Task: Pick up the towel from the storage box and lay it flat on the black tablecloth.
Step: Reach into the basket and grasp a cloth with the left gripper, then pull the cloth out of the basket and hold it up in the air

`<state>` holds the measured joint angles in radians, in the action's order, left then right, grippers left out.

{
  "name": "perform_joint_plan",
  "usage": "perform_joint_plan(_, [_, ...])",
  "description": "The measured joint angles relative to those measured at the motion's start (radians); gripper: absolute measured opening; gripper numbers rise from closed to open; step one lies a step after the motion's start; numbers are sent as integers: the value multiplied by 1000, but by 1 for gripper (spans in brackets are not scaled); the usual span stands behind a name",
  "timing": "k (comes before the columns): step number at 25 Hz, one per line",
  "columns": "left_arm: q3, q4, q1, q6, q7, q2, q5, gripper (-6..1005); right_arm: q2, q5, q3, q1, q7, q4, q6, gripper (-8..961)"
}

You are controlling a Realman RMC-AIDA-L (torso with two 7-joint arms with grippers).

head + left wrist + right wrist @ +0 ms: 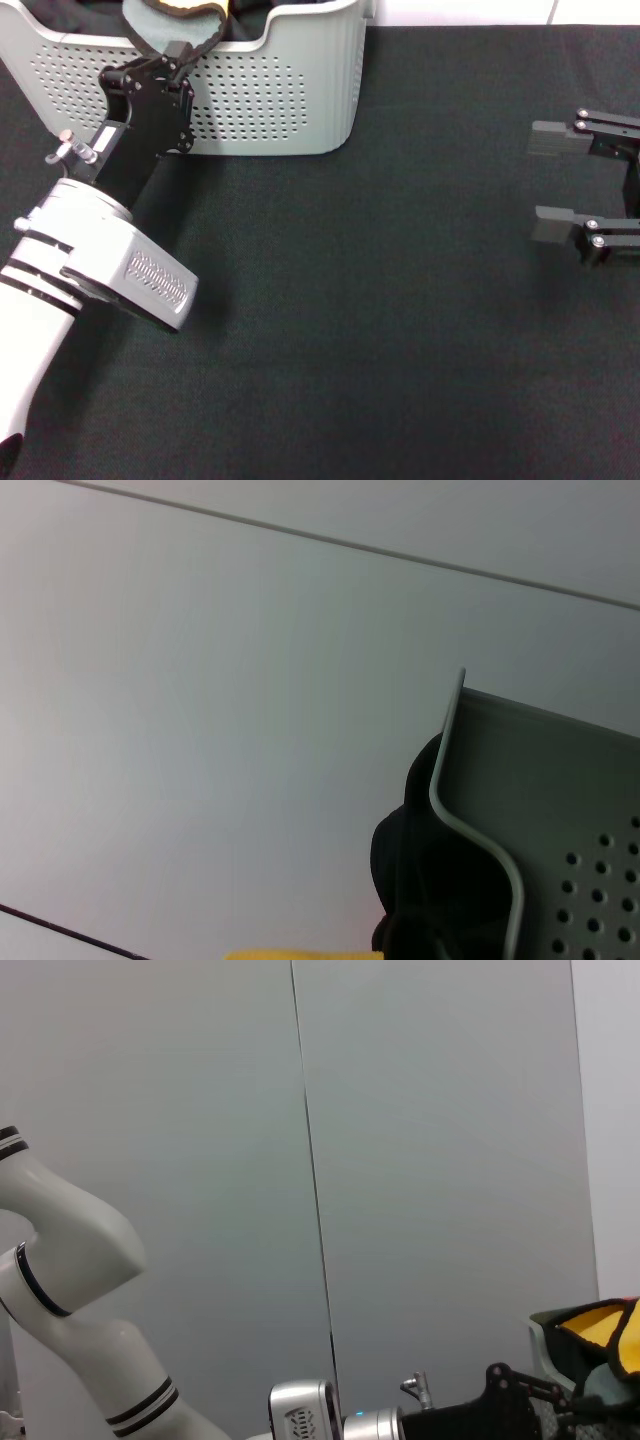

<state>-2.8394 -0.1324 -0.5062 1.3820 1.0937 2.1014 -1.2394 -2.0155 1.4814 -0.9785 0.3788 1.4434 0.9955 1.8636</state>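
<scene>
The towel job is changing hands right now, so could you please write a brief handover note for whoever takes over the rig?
Left gripper: at the near rim of the storage box, closing on the towel, a fold of which sits just above the rim.
Right gripper: open, idle over the right side of the black tablecloth.
Done: towel reached; dark garments remain in the box.
Left: grasp the towel, lift it clear, carry it over the tablecloth in front of the box, and lay it flat.

White arms [60, 260], black jaws.
</scene>
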Motion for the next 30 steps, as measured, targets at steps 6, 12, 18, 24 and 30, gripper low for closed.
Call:
perform_joint_plan(6, [7, -5, 2, 12, -13, 0, -1, 43, 0, 0, 1, 0, 0, 0, 0, 768])
perform_joint_plan(12, [11, -33, 14, 155, -203, -3, -13, 40, 0, 2, 4, 0, 0, 0, 0, 768])
perform_joint_plan(18, [14, -17, 31, 361, -529, -10, -20, 37, 2, 1, 5, 0, 1, 0, 0, 768])
perform_joint_plan(24, [42, 70, 45, 539, -1088, -26, -29, 34, 3, 1, 5, 0, 2, 0, 0, 768])
perform_joint_plan(30, [81, 203, 35, 592, -1846, -97, -61, 26, 3, 1, 5, 0, 2, 0, 0, 768])
